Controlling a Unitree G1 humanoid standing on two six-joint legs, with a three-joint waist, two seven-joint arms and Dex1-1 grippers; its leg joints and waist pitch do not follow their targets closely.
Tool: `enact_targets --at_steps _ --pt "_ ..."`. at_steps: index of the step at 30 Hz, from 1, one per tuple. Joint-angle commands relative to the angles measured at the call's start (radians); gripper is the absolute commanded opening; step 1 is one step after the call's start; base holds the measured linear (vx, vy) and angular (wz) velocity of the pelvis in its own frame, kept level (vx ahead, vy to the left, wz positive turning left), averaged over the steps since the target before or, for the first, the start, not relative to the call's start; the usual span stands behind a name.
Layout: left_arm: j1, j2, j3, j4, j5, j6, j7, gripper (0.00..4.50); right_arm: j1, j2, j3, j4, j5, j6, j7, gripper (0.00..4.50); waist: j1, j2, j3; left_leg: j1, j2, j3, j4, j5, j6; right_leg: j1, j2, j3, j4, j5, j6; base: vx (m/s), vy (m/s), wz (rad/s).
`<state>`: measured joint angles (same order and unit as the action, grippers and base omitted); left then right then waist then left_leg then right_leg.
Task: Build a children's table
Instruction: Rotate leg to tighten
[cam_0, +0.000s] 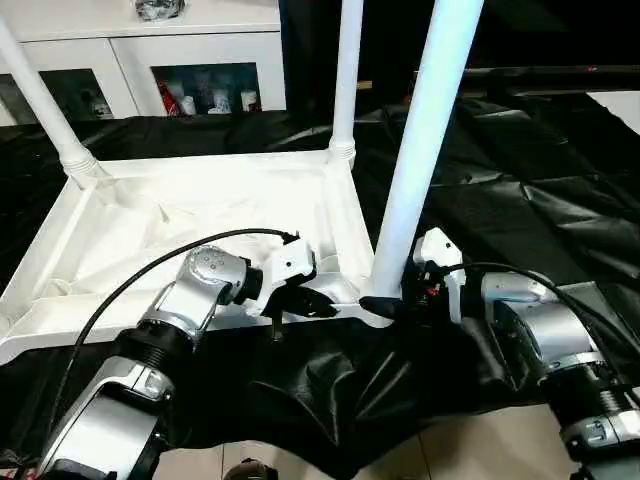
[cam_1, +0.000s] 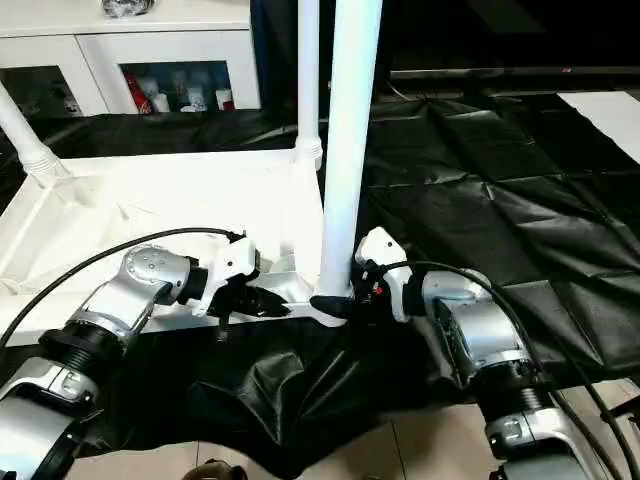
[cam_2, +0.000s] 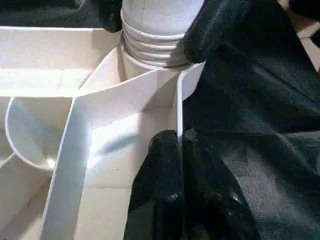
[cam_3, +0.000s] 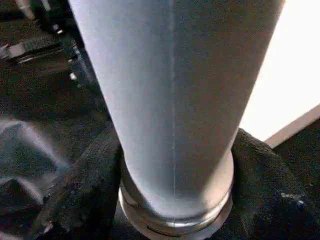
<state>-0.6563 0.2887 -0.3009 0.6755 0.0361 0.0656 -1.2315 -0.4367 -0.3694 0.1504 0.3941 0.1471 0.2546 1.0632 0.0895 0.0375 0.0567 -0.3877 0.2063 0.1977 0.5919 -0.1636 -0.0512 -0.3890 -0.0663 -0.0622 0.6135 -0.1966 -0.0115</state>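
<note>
Tabletop (cam_0: 180, 215): lies upside down on a black sheet (cam_0: 520, 190), ribbed underside up, long axis running left to right; its near rim faces the robot.
Near leg (cam_0: 420, 150): stands upright in the near right corner socket (cam_2: 150, 75), long axis vertical, leaning slightly to the right toward its top.
Other legs: one upright at the far right corner (cam_0: 346, 70), one at the far left corner (cam_0: 40, 100) tilting outward to the left.
Left pincer (cam_2: 180, 150): closed on the tabletop's thin near rim, just beside the corner socket.
Right pincer (cam_3: 175, 200): its fingers (cam_3: 80, 190) sit either side of the near leg's base; grip or gap cannot be told.
Open room: bare black sheet stretches right of the tabletop; a white cabinet (cam_0: 140, 50) stands behind it.
</note>
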Motion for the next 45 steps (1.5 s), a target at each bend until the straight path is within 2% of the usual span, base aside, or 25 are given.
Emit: enact_targets --at_steps 1,2,4,7,8,10,11,14,15,17,19,22,26,29,31,33,37,40,43,45 --pt "-0.039 -0.048 0.02 -0.003 -0.013 0.018 0.07 0.0 0.009 0.037 0.022 -0.012 0.004 0.017 -0.037 2.7 -0.007 -0.015 -0.071 0.027 0.031 -0.015 -0.06 -0.19 0.044 0.038 -0.076 0.045 -0.077 -0.189 -0.226 0.0 0.0 0.0" --pt "-0.039 -0.048 0.02 -0.003 -0.013 0.018 0.07 0.0 0.009 0.037 0.022 -0.012 0.004 0.017 -0.037 2.7 -0.007 -0.015 -0.071 0.027 0.031 -0.015 -0.06 -0.19 0.044 0.038 -0.076 0.045 -0.077 -0.189 -0.226 0.0 0.0 0.0" --pt "-0.101 -0.127 0.052 0.069 0.001 0.065 0.235 0.0 -0.021 0.147 -0.002 0.074 -0.042 0.018 -0.261 2.7 -0.014 -0.015 -0.067 0.029 0.028 -0.017 -0.062 -0.208 0.022 0.032 -0.077 0.045 -0.084 -0.252 -0.209 0.0 0.0 0.0" --pt "-0.145 -0.173 0.076 0.123 0.009 0.091 0.351 0.0 -0.051 0.219 -0.027 0.135 -0.057 0.013 -0.394 2.69 -0.023 -0.016 -0.067 0.032 0.024 -0.019 -0.063 -0.22 -0.001 0.032 -0.077 0.044 -0.089 -0.291 -0.198 0.0 0.0 0.0" --pt "-0.17 -0.197 0.086 0.154 0.017 0.096 0.422 0.0 -0.07 0.263 -0.042 0.163 -0.059 0.015 -0.463 2.69 -0.027 -0.012 -0.069 0.03 0.024 -0.02 -0.063 -0.216 0.003 0.036 -0.078 0.045 -0.089 -0.274 -0.199 0.0 0.0 0.0" --pt "-0.186 -0.213 0.089 0.171 0.022 0.097 0.465 0.0 -0.087 0.301 -0.059 0.185 -0.057 0.014 -0.523 2.69 -0.031 -0.014 -0.072 0.028 0.024 -0.02 -0.063 -0.202 0.012 0.037 -0.076 0.045 -0.086 -0.233 -0.203 0.0 0.0 0.0" --pt "-0.191 -0.22 0.09 0.176 0.024 0.095 0.48 0.0 -0.096 0.32 -0.067 0.196 -0.054 0.016 -0.552 2.69 -0.034 -0.008 -0.072 0.025 0.022 -0.021 -0.063 -0.193 0.021 0.039 -0.076 0.044 -0.083 -0.208 -0.209 0.0 0.0 0.0" --pt "-0.201 -0.239 0.093 0.186 0.027 0.092 0.503 0.0 -0.12 0.364 -0.078 0.225 -0.058 0.007 -0.609 2.69 -0.036 -0.01 -0.075 0.022 0.022 -0.02 -0.061 -0.162 0.038 0.043 -0.075 0.043 -0.077 -0.14 -0.223 0.0 0.0 0.0" --pt "-0.199 -0.243 0.091 0.185 0.028 0.084 0.499 0.0 -0.127 0.372 -0.067 0.235 -0.073 -0.014 -0.615 2.69 -0.035 -0.009 -0.076 0.023 0.023 -0.02 -0.061 -0.158 0.04 0.043 -0.076 0.043 -0.076 -0.129 -0.225 0.0 0.0 0.0" --pt "-0.195 -0.251 0.09 0.183 0.032 0.064 0.486 0.0 -0.139 0.393 -0.067 0.25 -0.08 -0.042 -0.606 3.25 -0.037 -0.01 -0.076 0.023 0.024 -0.019 -0.06 -0.154 0.05 0.044 -0.076 0.043 -0.074 -0.108 -0.236 0.0 0.0 0.0" --pt "-0.179 -0.243 0.079 0.17 0.032 0.044 0.452 0.0 -0.143 0.399 -0.08 0.242 -0.055 -0.036 -0.572 3.39 -0.036 -0.013 -0.073 0.024 0.023 -0.018 -0.061 -0.167 0.056 0.045 -0.077 0.044 -0.078 -0.127 -0.234 0.0 0.0 0.0" --pt "-0.17 -0.235 0.071 0.164 0.025 0.035 0.434 0.0 -0.143 0.389 -0.081 0.234 -0.048 -0.032 -0.552 3.68 -0.037 -0.014 -0.072 0.025 0.025 -0.019 -0.063 -0.178 0.054 0.044 -0.078 0.044 -0.08 -0.155 -0.229 0.0 0.0 0.0" --pt "-0.137 -0.192 0.059 0.134 0.019 0.006 0.351 0.0 -0.121 0.294 -0.051 0.176 -0.051 -0.024 -0.422 3.93 -0.036 -0.015 -0.074 0.02 0.024 -0.019 -0.06 -0.159 0.069 0.05 -0.077 0.043 -0.076 -0.121 -0.229 0.0 0.0 0.0" --pt "-0.129 -0.181 0.058 0.128 0.021 -0.003 0.328 0.0 -0.113 0.266 -0.043 0.161 -0.055 -0.025 -0.384 4.29 -0.037 -0.017 -0.075 0.019 0.025 -0.017 -0.058 -0.138 0.081 0.049 -0.076 0.043 -0.071 -0.086 -0.24 0.0 0.0 0.0" --pt "-0.104 -0.146 0.043 0.098 0.016 -0.018 0.25 0.0 -0.098 0.191 -0.025 0.124 -0.068 -0.024 -0.308 4.4 -0.036 -0.015 -0.073 0.02 0.025 -0.017 -0.058 -0.148 0.082 0.048 -0.076 0.043 -0.074 -0.105 -0.242 0.0 0.0 0.0" --pt "-0.087 -0.123 0.032 0.076 0.009 -0.024 0.196 0.0 -0.091 0.151 -0.02 0.105 -0.066 -0.026 -0.262 4.4 -0.034 -0.016 -0.073 0.019 0.027 -0.016 -0.058 -0.156 0.084 0.049 -0.076 0.043 -0.075 -0.118 -0.241 0.0 0.0 0.0" --pt "-0.05 -0.078 0.012 0.02 -0.01 -0.038 0.081 0.0 -0.081 0.088 -0.019 0.073 -0.056 -0.027 -0.168 4.4 -0.027 -0.013 -0.071 0.023 0.033 -0.015 -0.059 -0.177 0.076 0.042 -0.077 0.044 -0.075 -0.143 -0.245 0.0 0.0 0.0" --pt "-0.018 -0.04 -0.002 -0.037 -0.023 -0.027 -0.003 0.0 -0.076 0.041 -0.016 0.05 -0.041 -0.031 -0.091 4.4 -0.024 -0.012 -0.07 0.025 0.035 -0.016 -0.063 -0.197 0.059 0.04 -0.076 0.043 -0.075 -0.17 -0.24 0.0 0.0 0.0" --pt "-0.003 -0.018 -0.008 -0.06 -0.024 -0.023 -0.033 0.0 -0.07 0.016 -0.009 0.033 -0.024 -0.027 -0.048 4.4 -0.02 -0.011 -0.071 0.029 0.036 -0.013 -0.062 -0.203 0.055 0.037 -0.077 0.045 -0.075 -0.172 -0.24 0.0 0.0 0.0" --pt "0.003 -0.01 -0.009 -0.066 -0.026 -0.022 -0.044 0.0 -0.067 0.008 -0.006 0.026 -0.016 -0.022 -0.027 4.25 -0.018 -0.012 -0.071 0.026 0.036 -0.013 -0.063 -0.194 0.056 0.038 -0.076 0.044 -0.074 -0.162 -0.238 0.0 0.0 0.0"
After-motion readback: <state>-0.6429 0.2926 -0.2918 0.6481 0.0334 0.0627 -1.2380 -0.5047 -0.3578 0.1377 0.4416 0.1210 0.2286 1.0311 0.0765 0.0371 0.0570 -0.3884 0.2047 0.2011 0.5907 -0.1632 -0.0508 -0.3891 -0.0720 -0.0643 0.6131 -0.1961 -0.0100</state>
